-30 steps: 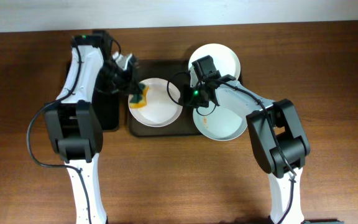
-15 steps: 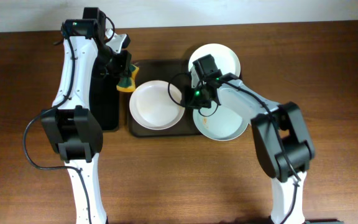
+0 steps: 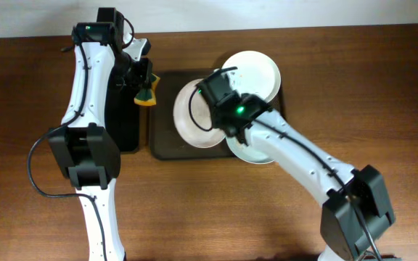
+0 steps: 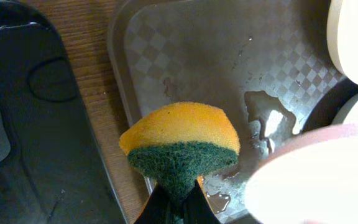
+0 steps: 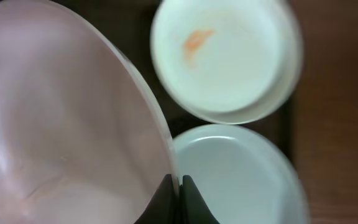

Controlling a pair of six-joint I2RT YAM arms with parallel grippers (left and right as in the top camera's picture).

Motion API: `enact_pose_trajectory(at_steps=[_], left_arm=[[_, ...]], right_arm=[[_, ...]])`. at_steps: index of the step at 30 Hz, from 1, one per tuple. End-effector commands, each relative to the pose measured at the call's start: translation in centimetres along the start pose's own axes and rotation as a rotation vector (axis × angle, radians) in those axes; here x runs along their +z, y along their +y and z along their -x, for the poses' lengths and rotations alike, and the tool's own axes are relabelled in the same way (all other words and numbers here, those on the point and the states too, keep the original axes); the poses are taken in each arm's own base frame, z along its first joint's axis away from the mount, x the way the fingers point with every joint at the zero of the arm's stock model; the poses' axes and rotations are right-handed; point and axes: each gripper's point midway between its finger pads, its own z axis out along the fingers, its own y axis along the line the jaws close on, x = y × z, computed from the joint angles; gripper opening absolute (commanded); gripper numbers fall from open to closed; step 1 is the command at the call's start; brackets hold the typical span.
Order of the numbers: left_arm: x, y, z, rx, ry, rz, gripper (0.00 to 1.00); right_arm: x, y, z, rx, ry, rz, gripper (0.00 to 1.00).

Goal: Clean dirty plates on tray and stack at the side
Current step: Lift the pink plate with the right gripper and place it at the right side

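My right gripper (image 3: 210,93) is shut on the rim of a white plate (image 3: 192,116) and holds it lifted and tilted above the dark brown tray (image 3: 164,147). In the right wrist view, that plate (image 5: 61,124) fills the left side, with its rim between the fingers (image 5: 178,186). A second white plate (image 3: 258,67) with an orange smear (image 5: 197,38) lies at the tray's far right. A pale blue-grey plate (image 3: 261,154) lies under my right arm and also shows in the right wrist view (image 5: 235,180). My left gripper (image 4: 176,202) is shut on a yellow-green sponge (image 4: 180,140), held over the tray's left rim (image 3: 147,93).
A smaller black tray (image 3: 125,127) lies left of the brown tray, under my left arm. The brown tray's floor (image 4: 191,56) is wet, with puddles. Bare wooden table (image 3: 383,87) lies to the right and in front.
My left gripper lifted the sponge off the white plate and drew back left. My right gripper, already shut on that plate's rim, then raised it off the tray.
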Motion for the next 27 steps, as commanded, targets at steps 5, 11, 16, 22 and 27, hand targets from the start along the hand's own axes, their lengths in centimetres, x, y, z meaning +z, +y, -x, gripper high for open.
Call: enact_pose_trajectory(at_steps=[5, 11, 16, 22, 27], left_arm=[[2.5, -1.3, -0.2, 0.022, 0.042, -0.008, 0.01], [4.4, -2.0, -0.6, 0.036, 0.081, -0.014, 0.01], [5.4, -3.1, -0.8, 0.058, 0.099, -0.018, 0.01], [5.6, -3.7, -0.8, 0.07, 0.098, -0.02, 0.01], [5.6, -3.7, -0.8, 0.07, 0.098, -0.019, 0.01]], right_arm=[[-5.7, -3.7, 3.3, -0.072, -0.28, -0.44, 0.04], [-8.9, -4.2, 4.5, -0.07, -0.409, -0.597, 0.04], [-10.0, -4.0, 4.8, -0.057, -0.455, -0.633, 0.04], [-10.0, -4.0, 4.8, -0.049, -0.457, -0.627, 0.04], [-9.7, -3.7, 4.7, -0.041, -0.449, -0.602, 0.04]])
